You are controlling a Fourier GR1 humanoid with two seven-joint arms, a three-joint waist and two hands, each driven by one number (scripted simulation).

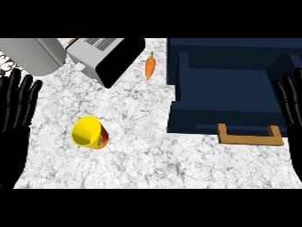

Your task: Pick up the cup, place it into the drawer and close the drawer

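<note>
Head view: yellow cup point(87, 132) standing upright on the marbled white tabletop point(146, 159), well apart from the open navy drawer point(225, 88) with its wooden handle point(250, 136); left hand point(13, 106) and right hand point(298, 104) resting at the edges, fingers straight, holding nothing. Risk of the round, smooth-looking cup tipping over when touched on its curved wall, or catching the boxy drawer's front wall on the way in.

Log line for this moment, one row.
cup: on counter, untouched | drawer: open | left hand: open, left edge | right hand: open, right edge
</note>
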